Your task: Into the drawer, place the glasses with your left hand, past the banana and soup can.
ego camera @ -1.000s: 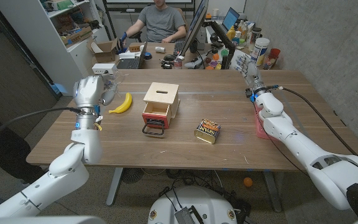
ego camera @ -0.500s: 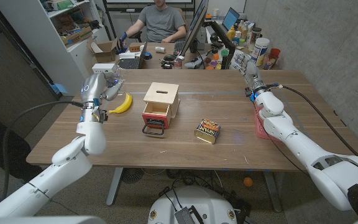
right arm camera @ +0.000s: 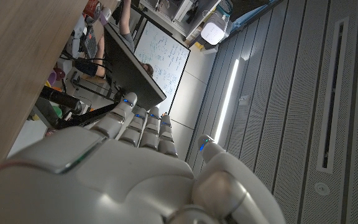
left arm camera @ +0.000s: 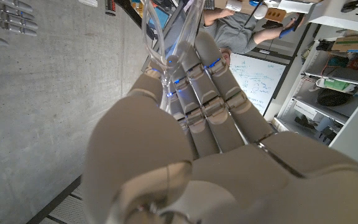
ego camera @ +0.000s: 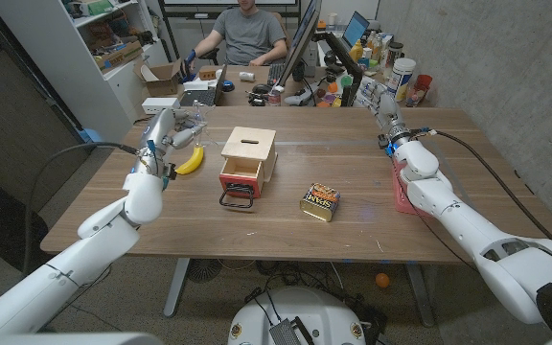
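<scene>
Clear plastic glasses (ego camera: 182,127) sit pinched in my left hand (ego camera: 166,133), raised above the table's far-left part, just left of the yellow banana (ego camera: 192,160) and the small wooden drawer box (ego camera: 248,158). From the head view that box is pale and square with a slot in its lid; its red drawer (ego camera: 238,178) stands pulled out toward me, with a dark wire handle (ego camera: 238,201) at the near side. A squat soup can (ego camera: 320,202) with a printed label lies on its side to the right of the drawer, apart from it, with bare wood between them and more open wood near me. My right hand (ego camera: 388,107) stands at the far-right part of the wooden table (ego camera: 199,230), fingers straight and close together, holding nothing; a pink cloth (ego camera: 401,195) lies beside that forearm. The tabletop is a brown, lightly grained slab with straight edges. Beyond its far edge a person sits at a cluttered desk, with shelves on the left. From the left wrist view I see the smooth grey palm side of my left hand (left arm camera: 185,124), with the transparent frame of the glasses (left arm camera: 160,37) rising between thumb and fingers against a concrete wall. From the right wrist view my right hand (right arm camera: 135,168) shows its fingers laid side by side, thumb apart, beside the table's wooden edge (right arm camera: 23,68), with a whiteboard behind.
</scene>
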Controlling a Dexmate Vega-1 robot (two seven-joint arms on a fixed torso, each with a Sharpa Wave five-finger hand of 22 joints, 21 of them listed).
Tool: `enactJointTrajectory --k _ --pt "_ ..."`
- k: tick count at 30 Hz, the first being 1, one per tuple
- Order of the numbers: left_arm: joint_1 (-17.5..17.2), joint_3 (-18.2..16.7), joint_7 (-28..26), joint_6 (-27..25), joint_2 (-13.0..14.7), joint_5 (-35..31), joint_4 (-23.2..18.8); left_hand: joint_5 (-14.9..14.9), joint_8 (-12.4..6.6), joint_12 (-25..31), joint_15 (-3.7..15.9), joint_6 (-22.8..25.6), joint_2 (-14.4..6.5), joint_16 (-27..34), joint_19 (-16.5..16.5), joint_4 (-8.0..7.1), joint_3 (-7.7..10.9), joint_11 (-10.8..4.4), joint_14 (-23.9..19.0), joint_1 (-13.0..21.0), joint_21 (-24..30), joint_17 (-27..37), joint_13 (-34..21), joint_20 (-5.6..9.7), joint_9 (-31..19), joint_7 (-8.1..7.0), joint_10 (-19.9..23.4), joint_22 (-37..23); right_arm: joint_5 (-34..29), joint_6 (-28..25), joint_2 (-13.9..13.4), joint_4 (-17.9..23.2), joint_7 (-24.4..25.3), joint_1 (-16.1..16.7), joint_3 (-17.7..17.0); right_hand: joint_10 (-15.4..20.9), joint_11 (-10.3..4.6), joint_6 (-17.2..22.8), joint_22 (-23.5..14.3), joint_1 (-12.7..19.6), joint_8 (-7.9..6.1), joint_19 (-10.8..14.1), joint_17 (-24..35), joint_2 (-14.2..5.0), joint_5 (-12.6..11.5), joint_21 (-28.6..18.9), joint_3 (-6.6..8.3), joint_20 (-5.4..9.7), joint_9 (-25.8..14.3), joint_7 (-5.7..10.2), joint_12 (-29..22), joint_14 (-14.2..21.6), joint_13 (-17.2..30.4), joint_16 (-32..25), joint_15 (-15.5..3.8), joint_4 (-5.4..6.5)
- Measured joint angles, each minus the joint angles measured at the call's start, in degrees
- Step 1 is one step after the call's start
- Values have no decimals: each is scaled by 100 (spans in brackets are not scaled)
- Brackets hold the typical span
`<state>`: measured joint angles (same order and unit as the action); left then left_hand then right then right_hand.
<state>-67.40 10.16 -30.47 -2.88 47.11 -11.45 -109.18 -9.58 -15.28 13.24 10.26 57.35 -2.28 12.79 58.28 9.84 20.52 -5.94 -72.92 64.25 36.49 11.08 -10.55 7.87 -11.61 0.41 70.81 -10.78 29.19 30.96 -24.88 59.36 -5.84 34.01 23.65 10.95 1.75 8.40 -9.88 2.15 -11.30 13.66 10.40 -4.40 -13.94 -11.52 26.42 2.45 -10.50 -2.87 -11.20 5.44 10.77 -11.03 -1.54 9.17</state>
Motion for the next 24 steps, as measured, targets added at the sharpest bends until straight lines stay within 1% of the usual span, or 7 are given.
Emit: enactJointTrajectory --k 8,18,24 --pt "197 125 375 224 42 250 49 11 16 -7 11 0 0 -10 1 4 4 0 11 0 0 0 1 0 1 0 0 0 7 77 18 -118 -99 -73 2 0 0 0 0 0 0 0 0 0 0 0 0 0 0 0 0 0 0 0 0 0" --pt "391 304 723 329 94 376 11 -2 29 -10 11 0 0 -20 1 11 11 0 11 0 0 -1 2 0 5 0 0 0 76 175 43 -270 -225 -144 -15 0 0 0 0 0 0 0 0 0 0 0 0 0 -2 0 0 20 0 0 -21 0" --pt "517 431 903 378 119 392 -1 -4 49 -33 10 1 0 -22 -30 10 10 0 10 0 0 -3 1 -31 5 -1 0 0 112 215 47 -331 -284 -165 -33 0 0 0 0 0 0 0 0 0 0 0 0 0 -4 0 0 52 0 0 11 0"
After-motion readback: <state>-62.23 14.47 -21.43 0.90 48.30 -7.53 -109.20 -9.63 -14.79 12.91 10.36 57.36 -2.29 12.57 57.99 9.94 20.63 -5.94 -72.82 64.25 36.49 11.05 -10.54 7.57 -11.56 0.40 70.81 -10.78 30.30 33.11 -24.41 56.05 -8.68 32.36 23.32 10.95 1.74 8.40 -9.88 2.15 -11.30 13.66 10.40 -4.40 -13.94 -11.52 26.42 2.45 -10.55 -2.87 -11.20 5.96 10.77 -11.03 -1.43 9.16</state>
